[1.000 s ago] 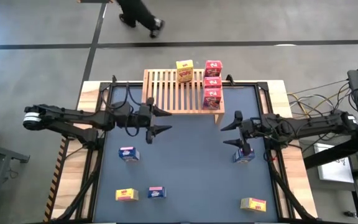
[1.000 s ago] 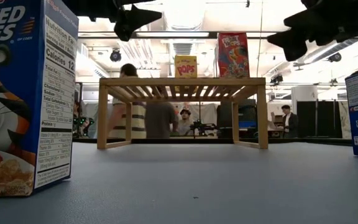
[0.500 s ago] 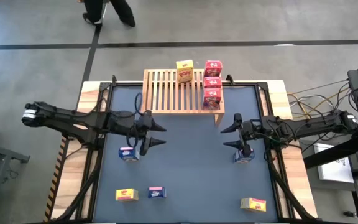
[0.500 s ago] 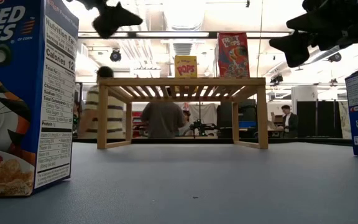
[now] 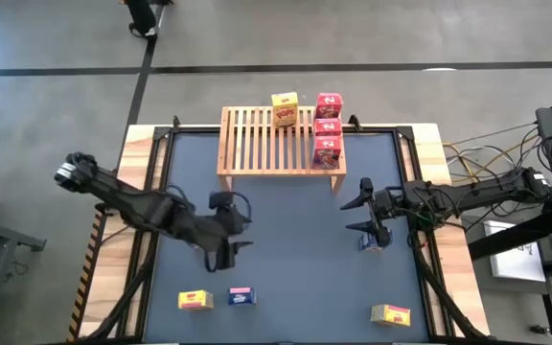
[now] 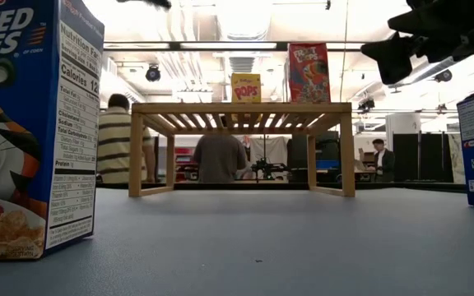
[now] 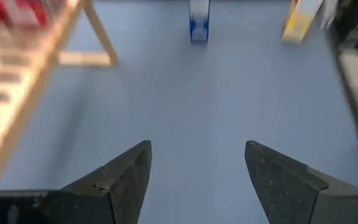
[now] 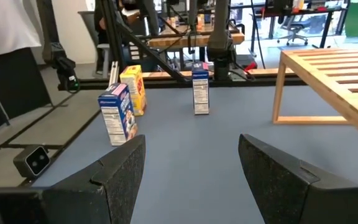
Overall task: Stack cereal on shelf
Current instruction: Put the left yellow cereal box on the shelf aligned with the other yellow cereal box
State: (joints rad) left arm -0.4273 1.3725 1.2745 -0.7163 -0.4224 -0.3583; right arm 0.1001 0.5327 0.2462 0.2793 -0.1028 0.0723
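Observation:
The wooden slatted shelf [image 5: 268, 141] stands at the table's far edge. On it stand a yellow cereal box [image 5: 285, 108] and three red boxes [image 5: 328, 127] in a row. My left gripper [image 5: 241, 235] is open and empty above the table's left middle. The arm hides a blue box below it in the high view; that box shows in the right wrist view [image 8: 200, 90]. My right gripper [image 5: 356, 215] is open and empty, beside and above a blue box [image 5: 373, 241]. A yellow box [image 5: 194, 300] and a blue box [image 5: 241, 296] stand at the near left, and a yellow box [image 5: 391, 314] at the near right.
Open blue mat [image 5: 300, 268] lies between the two grippers and in front of the shelf. In the low view a blue box [image 6: 31, 131] stands very near the camera at the left. People stand in the room beyond the table [image 6: 216, 156]. Cables lie off the table's right side [image 5: 477, 153].
My left gripper has moved toward the table's near edge, away from the shelf, and its arm now slants across the left blue box. It stays open. My right gripper has kept almost still.

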